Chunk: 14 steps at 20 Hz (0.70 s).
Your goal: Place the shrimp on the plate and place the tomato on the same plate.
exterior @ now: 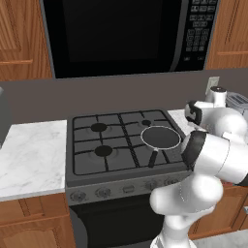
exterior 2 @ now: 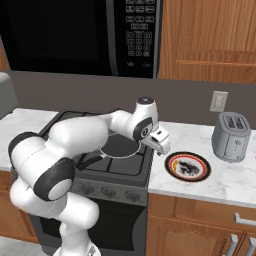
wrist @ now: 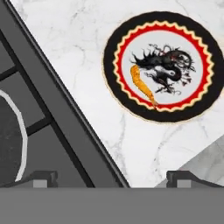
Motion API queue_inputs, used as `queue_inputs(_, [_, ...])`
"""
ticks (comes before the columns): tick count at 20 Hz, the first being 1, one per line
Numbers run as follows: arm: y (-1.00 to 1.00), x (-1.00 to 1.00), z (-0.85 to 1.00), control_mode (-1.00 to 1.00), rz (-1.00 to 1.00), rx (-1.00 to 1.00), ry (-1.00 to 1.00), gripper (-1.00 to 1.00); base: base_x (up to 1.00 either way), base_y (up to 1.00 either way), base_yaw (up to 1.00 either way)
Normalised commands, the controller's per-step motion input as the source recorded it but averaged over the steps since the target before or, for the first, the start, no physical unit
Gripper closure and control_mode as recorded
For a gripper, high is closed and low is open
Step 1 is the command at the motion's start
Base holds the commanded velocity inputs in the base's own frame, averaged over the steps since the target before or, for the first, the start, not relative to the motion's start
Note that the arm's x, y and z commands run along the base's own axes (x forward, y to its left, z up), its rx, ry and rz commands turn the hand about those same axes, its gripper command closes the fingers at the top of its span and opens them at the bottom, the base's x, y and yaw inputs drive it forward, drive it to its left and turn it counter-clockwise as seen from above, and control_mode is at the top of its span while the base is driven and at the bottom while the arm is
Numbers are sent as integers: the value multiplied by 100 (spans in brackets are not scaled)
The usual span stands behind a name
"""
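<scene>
Partly hidden behind the arm's own white bulk in the left base view, the marble counter right of the stove shows as little more than a sliver, and the plate cannot be made out there. From the right base view the plate (exterior 2: 187, 166) lies flat on that counter (exterior 2: 225, 180), between the stove's edge and a rounded metal toaster (exterior 2: 231, 136); the shrimp is too small to pick out from this side. The hand view gives it plainly: the shrimp (wrist: 142, 84) is a thin orange curved sliver resting on the plate's (wrist: 114, 52) white centre, on its left part, beside a dark dragon-like pattern. The plate is round, with a black outer band and a red zigzag ring edged in yellow; its right edge is cut off by the frame.

The gripper (exterior 2: 161, 143) hangs above the counter just beside the stove's (exterior: 121, 145) right edge, near the plate but apart from it. Its two dark fingertips (wrist: 41, 178) stand far apart at the bottom of the hand view, wide and holding nothing.

A dark round frying pan (exterior: 160, 137) with a pale rim sits on the right front burner grate, its handle pointing toward the front; the hand view catches a curve of its rim at the left. I cannot find the tomato in these pictures.
</scene>
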Motion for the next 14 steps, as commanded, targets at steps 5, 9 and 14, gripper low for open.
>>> queue_inputs(5, [81, -39, 65, -100, -1, 0, -7, -100, 0, 0, 0])
queue_inputs(9, [66, -32, 54, -100, 8, 0, -6, -100, 0, 0, 0])
queue_inputs(14, [77, -20, 28, -100, 18, 0, 0, -100, 0, 0, 0])
